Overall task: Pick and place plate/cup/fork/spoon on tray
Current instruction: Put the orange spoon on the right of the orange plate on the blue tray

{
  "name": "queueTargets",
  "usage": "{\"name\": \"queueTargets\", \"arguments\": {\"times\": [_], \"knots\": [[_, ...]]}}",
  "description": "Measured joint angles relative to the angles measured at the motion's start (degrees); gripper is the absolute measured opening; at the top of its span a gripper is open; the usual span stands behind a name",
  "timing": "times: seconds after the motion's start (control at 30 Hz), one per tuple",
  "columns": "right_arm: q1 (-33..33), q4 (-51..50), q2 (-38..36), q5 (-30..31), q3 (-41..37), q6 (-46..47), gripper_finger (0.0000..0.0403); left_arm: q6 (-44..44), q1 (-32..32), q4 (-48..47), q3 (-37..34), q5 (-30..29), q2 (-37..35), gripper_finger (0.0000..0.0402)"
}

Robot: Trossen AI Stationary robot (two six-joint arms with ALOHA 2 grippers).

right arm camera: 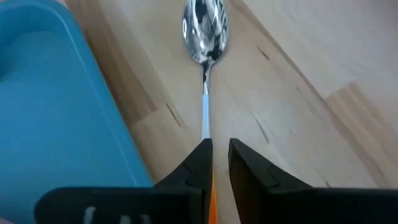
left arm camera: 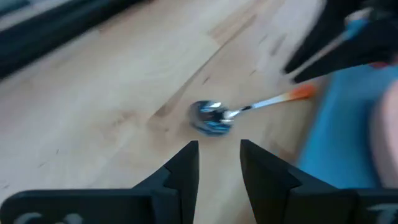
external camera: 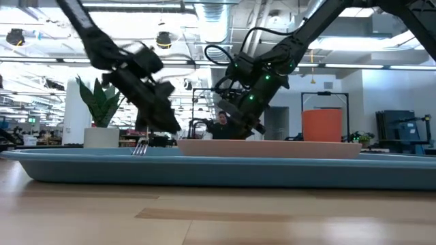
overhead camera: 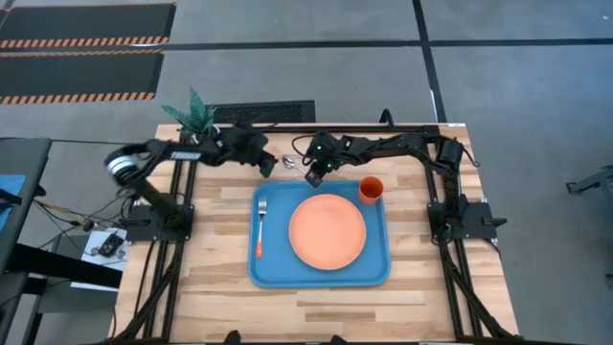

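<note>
The blue tray (overhead camera: pixel 378 268) lies mid-table and holds three things. The salmon plate (overhead camera: pixel 328 230) sits in its middle, the orange cup (overhead camera: pixel 371 189) stands in its far right corner, and the fork (overhead camera: pixel 260 228) lies along its left side. The spoon (overhead camera: pixel 287 161) lies on the wood just beyond the tray's far edge, with its bowl (left arm camera: pixel 210 117) toward the left. My right gripper (overhead camera: pixel 314 175) is at the spoon's handle, nearly closed. My left gripper (overhead camera: pixel 266 165) hovers by the bowl, narrowly open and empty (left arm camera: pixel 217 149). My right gripper holds its two fingers slightly apart above the spoon's handle (right arm camera: pixel 213 190), where the metal neck meets the orange grip. The fingers slant down from the table's right side and point along the handle. The bowl (right arm camera: pixel 204 28) points away from them, on the wood.
A white pot with a green plant (overhead camera: pixel 194 113) stands at the table's far left corner, behind my left arm. The tray's raised rim (right arm camera: pixel 93 93) runs close beside the spoon. Bare wood lies near the table's front edge (overhead camera: pixel 316 307).
</note>
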Motion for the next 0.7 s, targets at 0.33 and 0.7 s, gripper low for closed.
{"name": "queueTargets", "arguments": {"times": [0.33,0.7], "knots": [[0.35,0.09,0.0,0.0,0.02,-1.9,0.0077,-1.05,3.15,-5.18,9.64,4.17,12.36,0.019],[0.28,1.54,0.0,0.0,0.01,-2.55,0.0077,-0.77,3.67,-9.73,15.42,5.7,16.22,0.0187]]}}
